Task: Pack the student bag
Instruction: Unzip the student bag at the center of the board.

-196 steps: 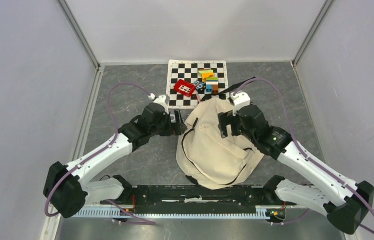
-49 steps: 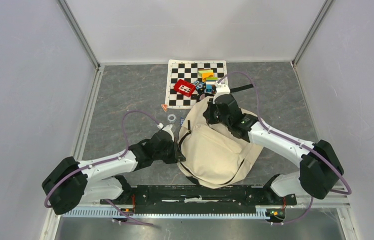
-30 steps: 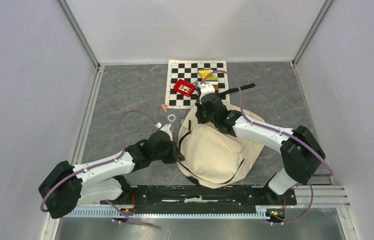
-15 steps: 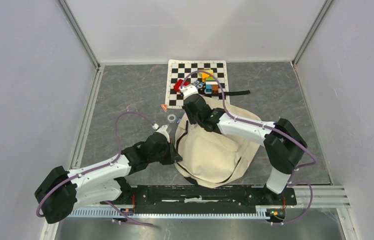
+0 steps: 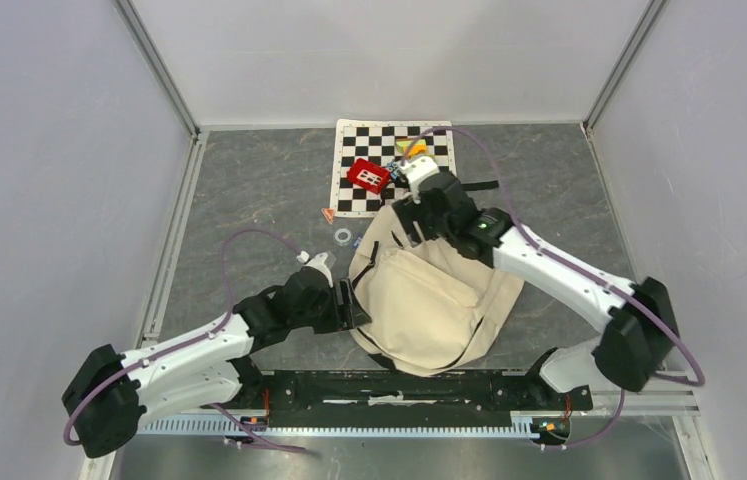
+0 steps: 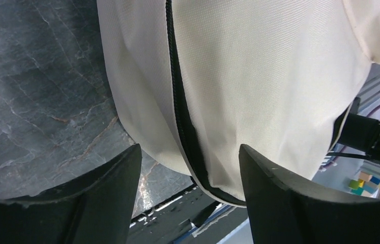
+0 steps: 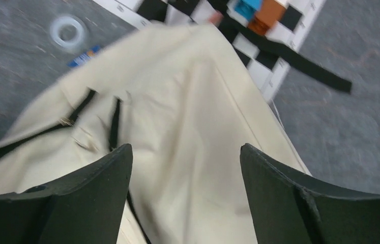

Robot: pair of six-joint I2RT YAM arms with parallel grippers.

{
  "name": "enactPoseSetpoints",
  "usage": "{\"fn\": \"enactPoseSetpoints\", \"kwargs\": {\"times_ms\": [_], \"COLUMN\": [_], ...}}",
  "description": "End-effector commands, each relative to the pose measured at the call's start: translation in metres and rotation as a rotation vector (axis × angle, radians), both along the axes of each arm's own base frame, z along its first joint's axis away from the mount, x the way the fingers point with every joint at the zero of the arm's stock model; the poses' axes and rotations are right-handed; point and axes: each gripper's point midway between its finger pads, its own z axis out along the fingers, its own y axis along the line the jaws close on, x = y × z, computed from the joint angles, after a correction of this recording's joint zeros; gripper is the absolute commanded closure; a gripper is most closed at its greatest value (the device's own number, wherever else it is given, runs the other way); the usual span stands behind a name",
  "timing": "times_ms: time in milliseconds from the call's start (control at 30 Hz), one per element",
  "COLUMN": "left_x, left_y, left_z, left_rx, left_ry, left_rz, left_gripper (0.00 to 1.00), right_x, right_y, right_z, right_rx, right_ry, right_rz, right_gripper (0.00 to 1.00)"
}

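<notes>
Right gripper (image 7: 185, 148) has swung back from the red perforated block (image 5: 368, 175) and hangs over the far end of the cream fabric backpack with black zips (image 5: 429, 300), fingers spread wide, holding nothing. Backpack lies on the grey stone-patterned tabletop (image 5: 249, 190), far edge at the black-and-white checkered mat (image 5: 359, 140). Left gripper (image 6: 188, 148) sits at the backpack's left side, fingers wide apart, zip line between them, nothing gripped.

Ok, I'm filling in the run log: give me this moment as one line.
left gripper open beside student bag | right gripper open above bag | red block on checkerboard
</notes>
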Motion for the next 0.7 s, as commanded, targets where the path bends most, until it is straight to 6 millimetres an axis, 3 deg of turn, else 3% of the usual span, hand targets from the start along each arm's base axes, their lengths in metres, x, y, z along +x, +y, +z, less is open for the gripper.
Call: {"fn": "enactPoseSetpoints", "kwargs": {"times_ms": [0, 100, 200, 333, 667], "left_x": [0.005, 0.012, 0.021, 0.033, 0.068], "left_y": [-0.005, 0.002, -0.001, -0.034, -0.09], "left_z": [0.031, 0.045, 0.068, 0.109, 0.124], "left_rx": [-0.071, -0.047, -0.048, -0.184, -0.212], "left_ry": [-0.023, -0.07, -0.119, -0.163, -0.162], "left_rz": [0.048, 0.07, 0.073, 0.025, -0.038], "left_gripper": [0.22, 0.18, 0.12, 0.05, 0.0], "right_x": [-0.026, -0.034, -0.045, -0.062, -0.104], "right_y": [-0.058, -0.085, -0.096, -0.087, -0.056], "right_z": [-0.017, -0.031, -0.044, -0.06, -0.074], "right_rx": [-0.055, -0.084, -0.104, -0.084, 0.016], "right_ry": [0.081, 0.118, 0.148, 0.211, 0.28], "right_rz": [-0.027, -0.066, -0.064, 0.034, 0.202], "right_gripper": [0.16, 0.13, 0.12, 0.15, 0.15]}}
